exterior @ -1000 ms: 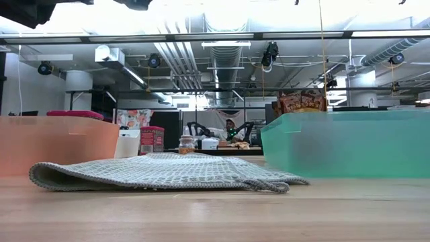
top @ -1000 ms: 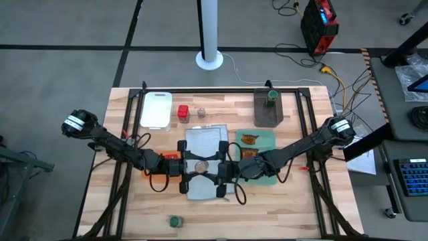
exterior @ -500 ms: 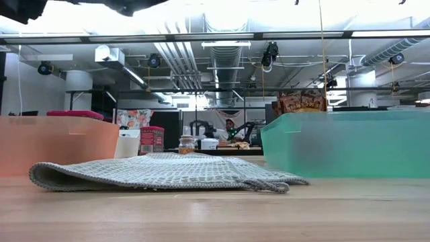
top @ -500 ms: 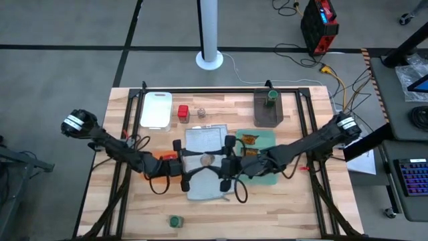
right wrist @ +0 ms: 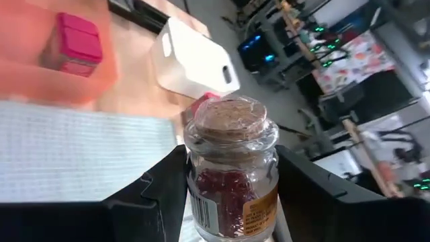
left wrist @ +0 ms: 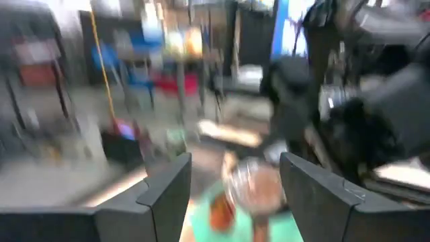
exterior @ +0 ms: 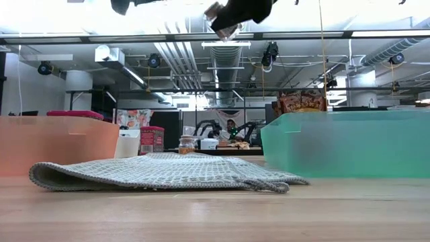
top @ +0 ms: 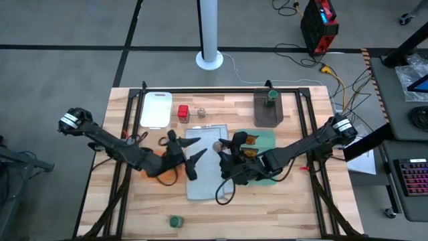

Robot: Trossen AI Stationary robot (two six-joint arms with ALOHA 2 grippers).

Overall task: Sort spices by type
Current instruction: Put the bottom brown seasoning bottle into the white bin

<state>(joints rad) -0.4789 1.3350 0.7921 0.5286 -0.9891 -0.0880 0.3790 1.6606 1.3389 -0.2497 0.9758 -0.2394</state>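
high view: both arms meet over the grey cloth (top: 200,184) at the middle of the table. the right gripper (top: 223,150) is raised above the cloth's far end and pinches a small shaker jar (top: 218,144), apparently lifted to be carried to its own kind. the left gripper (top: 189,152) hangs just beside it with fingers spread and empty. a red box (top: 182,112) and another shaker (top: 201,112) stand near the white bin (top: 156,109); a green-topped jar (top: 271,96) sits in the dark bin (top: 267,114), its twin (top: 174,220) alone at the near edge; orange packets (top: 249,139) lie in the green bin (top: 269,137).

low view: the held jar (exterior: 222,18) shows high above the table, clear of everything.

left wrist view: blurred; spread fingers (left wrist: 164,195) frame the jar (left wrist: 254,188) in the other gripper.

right wrist view: two fingers (right wrist: 158,185) press the jar's (right wrist: 230,175) sides, cork top up, red spice inside, a second red box (right wrist: 74,40) in the orange bin (right wrist: 40,77) beyond.
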